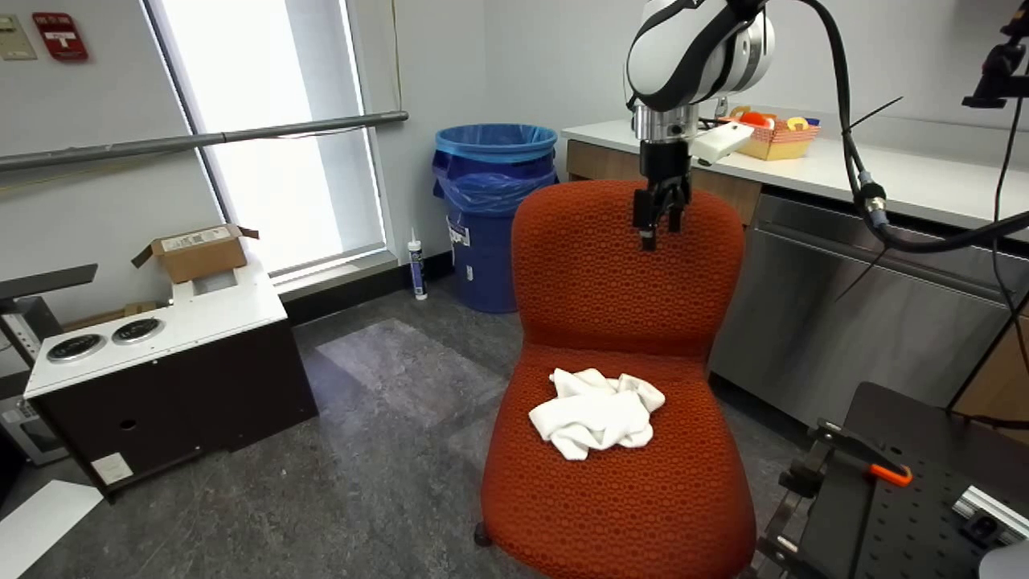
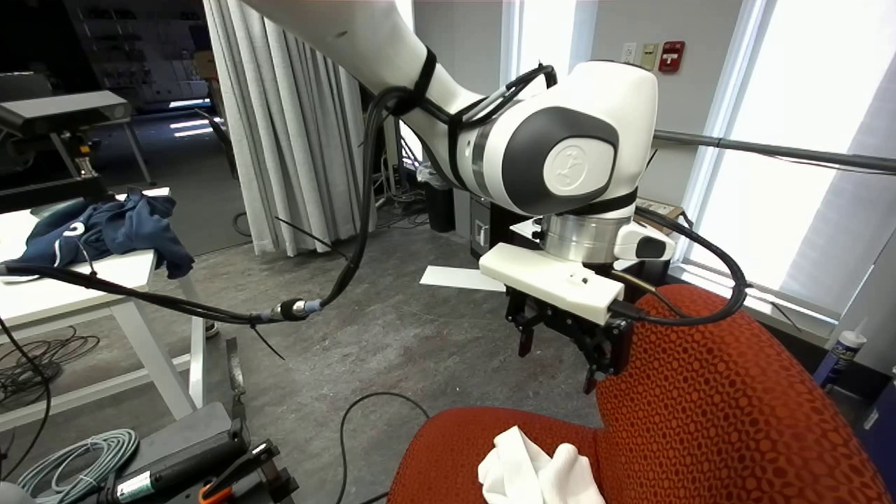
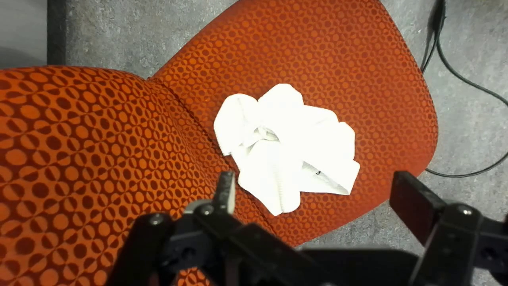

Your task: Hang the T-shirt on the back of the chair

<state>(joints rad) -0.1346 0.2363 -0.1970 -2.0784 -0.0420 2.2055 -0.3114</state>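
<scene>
Loosely crumpled, the shirt (image 3: pixel 285 151) lies on the seat (image 1: pixel 619 515), near where that meets the back (image 1: pixel 583 265). Higher up, well apart from the shirt, hangs the gripper (image 2: pixel 558 364), with its jaws spread wide and pointing down, beside the back. In the wrist view, the shirt shows beyond the jaws, mostly within the span between them, appearing closer to the fingertip (image 3: pixel 224 184) on the back's side than to its partner.
</scene>
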